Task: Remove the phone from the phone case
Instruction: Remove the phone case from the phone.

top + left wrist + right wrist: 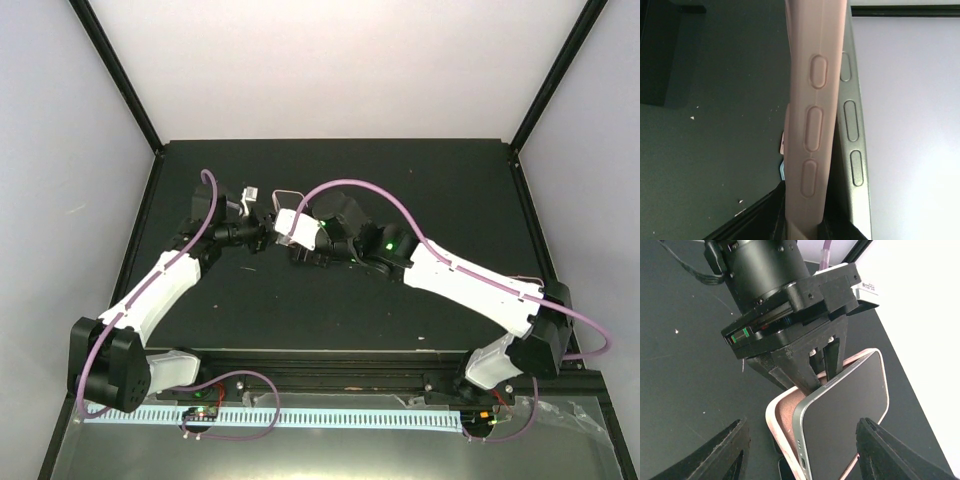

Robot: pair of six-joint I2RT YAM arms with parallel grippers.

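Over the tabletop point(350, 310): we find the left claw point(262, 238) and the right claw point(292, 240) nose to nose near its middle.
Left claw: clenched on the rim of the pink phone case point(782, 412), holding it off the surface.
Phone point(845, 415): dark screen up, one long side lifted clear of the case so we see pink lining beside it, the other side seated in the rim.
Right claw: released, fingers point(730, 450) spread on either side of the phone.
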